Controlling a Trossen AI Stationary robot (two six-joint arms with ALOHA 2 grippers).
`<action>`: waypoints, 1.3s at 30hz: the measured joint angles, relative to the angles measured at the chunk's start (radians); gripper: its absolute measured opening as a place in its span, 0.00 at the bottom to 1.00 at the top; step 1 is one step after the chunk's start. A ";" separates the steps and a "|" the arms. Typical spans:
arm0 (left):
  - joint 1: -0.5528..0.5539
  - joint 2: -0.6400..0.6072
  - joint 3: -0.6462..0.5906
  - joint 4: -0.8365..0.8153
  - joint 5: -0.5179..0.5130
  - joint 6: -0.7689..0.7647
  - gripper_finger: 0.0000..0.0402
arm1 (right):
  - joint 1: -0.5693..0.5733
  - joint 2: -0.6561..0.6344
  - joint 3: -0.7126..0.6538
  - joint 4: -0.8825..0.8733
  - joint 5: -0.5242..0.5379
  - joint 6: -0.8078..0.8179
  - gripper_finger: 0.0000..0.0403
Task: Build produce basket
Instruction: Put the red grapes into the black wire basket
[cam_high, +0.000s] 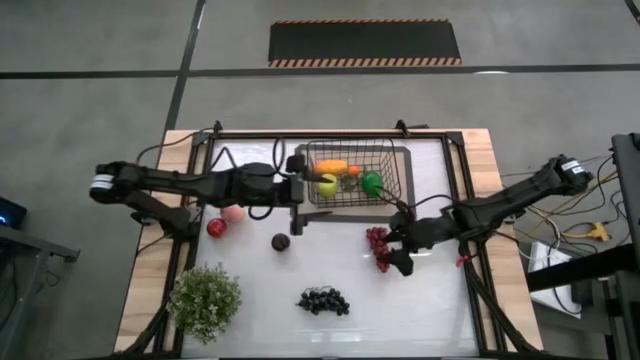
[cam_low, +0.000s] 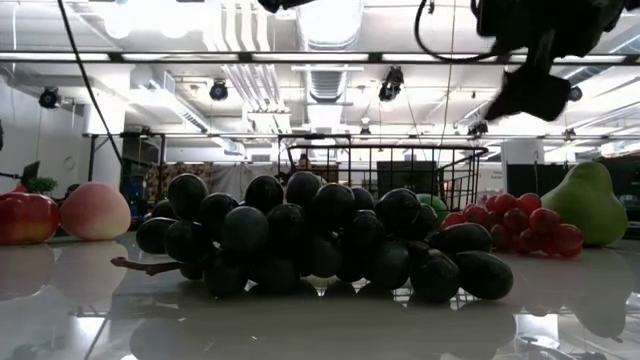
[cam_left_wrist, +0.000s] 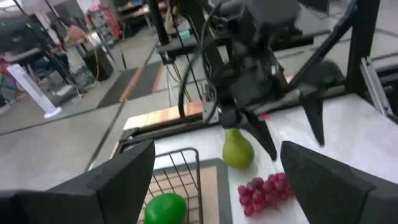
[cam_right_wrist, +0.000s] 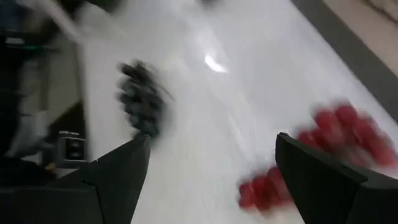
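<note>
Step in hand, judged: collecting the red grape bunch (cam_high: 377, 239), centre-right of the high view. Right gripper (cam_high: 398, 250) hovers over it, fingers spread, nothing pinched. Next move calls for lowering, closing on the bunch, then carrying it up-frame to the basket.

Basket (cam_high: 398, 190): upper centre; holds a green apple (cam_high: 371, 182) and orange and yellow pieces.

Left gripper (cam_high: 297, 190): at the basket's left rim, fingers spread, empty.

Loose produce: dark grape bunch (cam_high: 323, 300) lower centre; plum (cam_high: 281, 242), red apple (cam_high: 216, 227), peach (cam_high: 233, 213) centre-left; pear (cam_left_wrist: 237, 149) by the red grapes.

Surface: glossy white table (cam_high: 420, 300).

Room: grey floor, striped dark mat (cam_high: 364, 43) at top.
</note>
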 joint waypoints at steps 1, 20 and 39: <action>0.000 -0.010 -0.014 0.006 0.000 0.000 0.82 | 0.002 0.022 0.026 -0.066 0.000 0.045 0.81; 0.001 -0.053 -0.068 0.032 -0.002 0.008 0.82 | 0.002 0.388 0.383 -0.585 -0.024 0.336 0.81; 0.001 -0.057 -0.090 0.034 -0.003 0.032 0.82 | 0.002 0.616 0.429 -0.630 -0.024 0.358 0.35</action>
